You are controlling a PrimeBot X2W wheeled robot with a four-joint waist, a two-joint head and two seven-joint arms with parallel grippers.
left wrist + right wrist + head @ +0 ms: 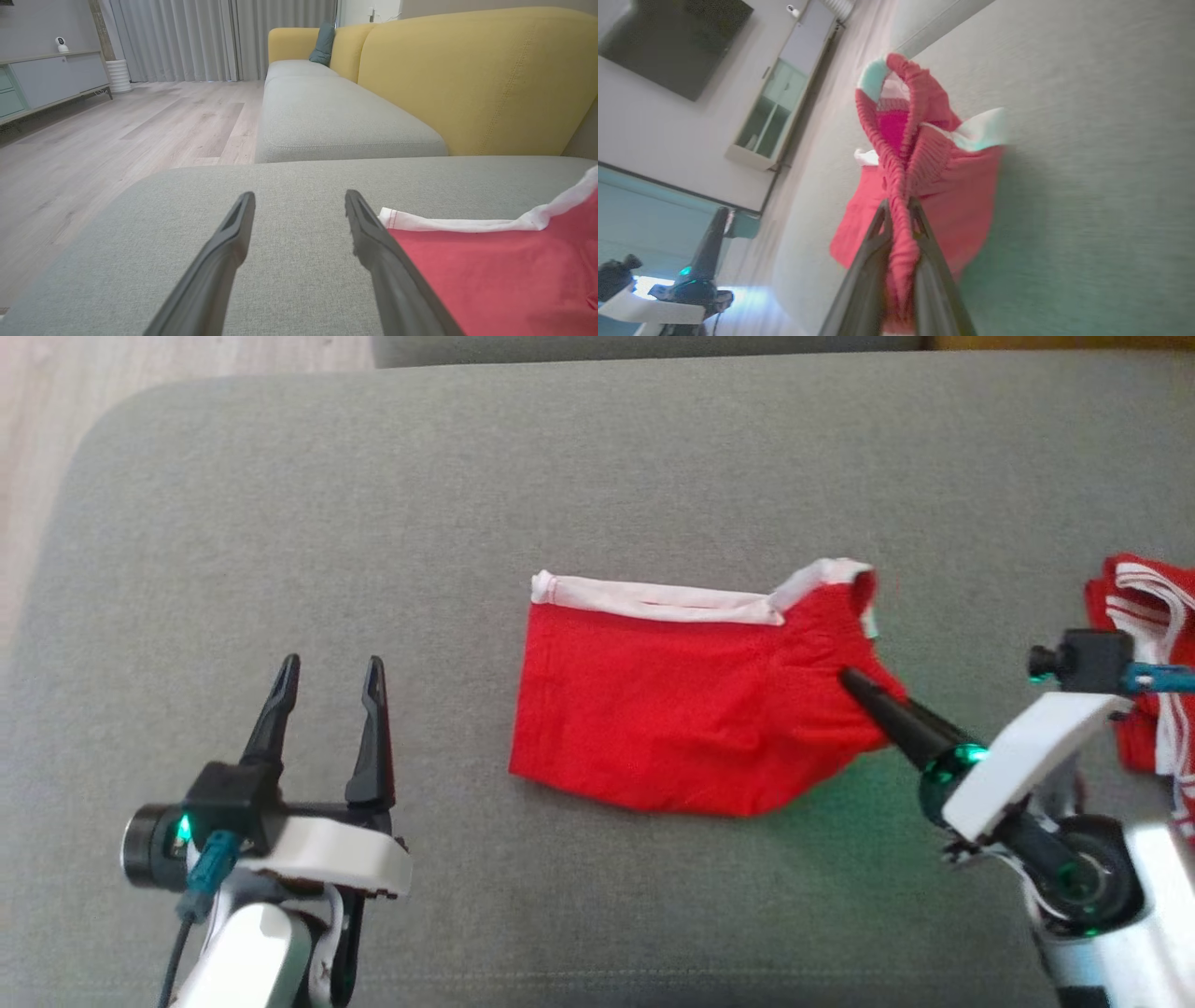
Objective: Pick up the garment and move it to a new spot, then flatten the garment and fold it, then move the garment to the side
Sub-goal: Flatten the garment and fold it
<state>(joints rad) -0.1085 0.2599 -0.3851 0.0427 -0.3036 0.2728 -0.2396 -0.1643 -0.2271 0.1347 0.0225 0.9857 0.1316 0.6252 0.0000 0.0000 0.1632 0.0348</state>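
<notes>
Left gripper, nearest your camera at lower left: jaws spread wide, holding nothing, poised over the grey fabric sofa cushion, well apart from the work.

Centre: red cloth garment with white side stripe lies mostly flat on the cushion, stripe along its far edge. Its right corner is bunched and lifted.

Judgement: light, limp, stretchy cloth. It will sag and crease from any single pinch rather than slip. You would do best taking it at the corners or along the stripe, one point per gripper.

Right gripper: fingers closed tight on a ridge of red fabric at the garment's right edge.

Far right: second red cloth with white stripes, crumpled just behind the right wrist. That pile is the one obstacle to flag, so keep your drag path away from it.
</notes>
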